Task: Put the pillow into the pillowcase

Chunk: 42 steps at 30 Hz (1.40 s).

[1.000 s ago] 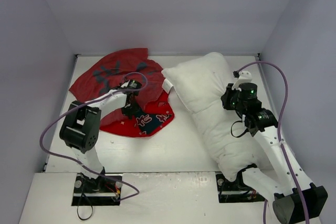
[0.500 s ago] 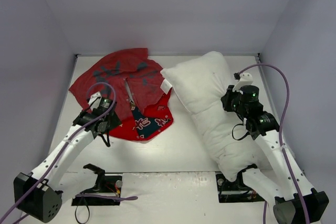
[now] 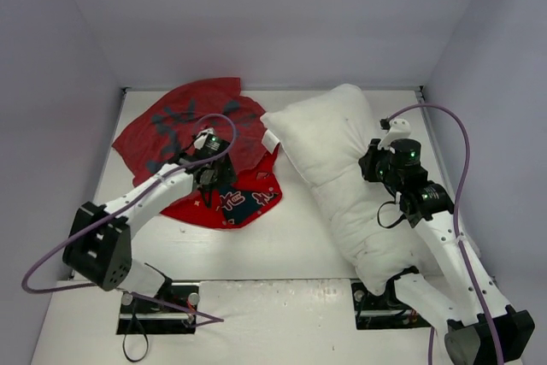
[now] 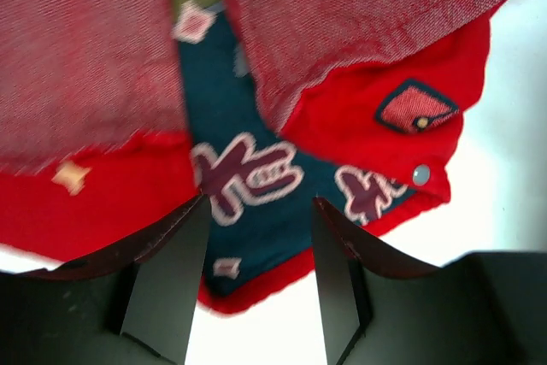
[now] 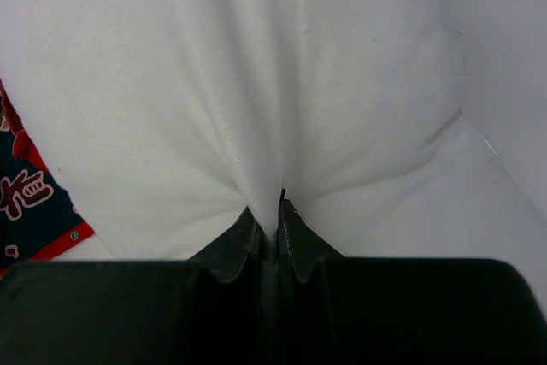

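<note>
**Right gripper pinches the pillow, left gripper open over the pillowcase**

Nearest the arm bases, a bare band of table [image 3: 273, 250] runs between the two arms. This is the widest open room in the top view, and it narrows to a wedge farther in.

The pillow [image 3: 333, 151] lies on a diagonal across the right half. Its near end is just beside the right arm's base and its far end is close to the back wall. The right gripper [image 5: 272, 215] has its fingers closed together on a raised fold of the white cover along the pillow's right side. Little free table shows between that side and the right wall.

On the left, the left gripper [image 4: 259, 203] hangs over the near part of the red pillowcase [image 3: 184, 121] with its fingers apart and nothing between them. Below them lies a dark blue panel [image 4: 248, 177] with characters, and a snap button [image 4: 420, 174] sits by the hem, where red fabric gives way to white table.

The pillowcase is crumpled and spreads toward the far left corner. Its right edge meets the pillow's far-left corner.
</note>
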Each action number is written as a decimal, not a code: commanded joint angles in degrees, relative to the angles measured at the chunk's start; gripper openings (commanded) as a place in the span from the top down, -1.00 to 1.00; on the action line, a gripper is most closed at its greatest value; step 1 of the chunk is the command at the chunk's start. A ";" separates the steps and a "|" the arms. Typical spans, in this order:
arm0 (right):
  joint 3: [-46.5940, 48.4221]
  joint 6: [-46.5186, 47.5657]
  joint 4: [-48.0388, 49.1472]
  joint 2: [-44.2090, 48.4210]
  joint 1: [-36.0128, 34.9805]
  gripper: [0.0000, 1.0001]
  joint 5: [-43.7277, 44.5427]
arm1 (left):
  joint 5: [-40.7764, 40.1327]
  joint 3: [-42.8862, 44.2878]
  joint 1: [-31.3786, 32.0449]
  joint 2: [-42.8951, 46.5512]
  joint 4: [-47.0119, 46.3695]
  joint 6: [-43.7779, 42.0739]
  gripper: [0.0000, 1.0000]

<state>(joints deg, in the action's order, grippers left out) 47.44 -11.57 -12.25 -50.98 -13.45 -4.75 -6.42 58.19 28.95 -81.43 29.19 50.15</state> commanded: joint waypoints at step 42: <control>-0.42 8.93 0.56 10.46 2.20 1.00 -19.40 | 8.52 61.86 -1.52 -45.49 -5.82 -27.65 0.31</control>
<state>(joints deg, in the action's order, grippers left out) 47.27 -4.86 -12.29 -42.02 -11.22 -13.58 -0.10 115.85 28.53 -129.10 21.61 23.86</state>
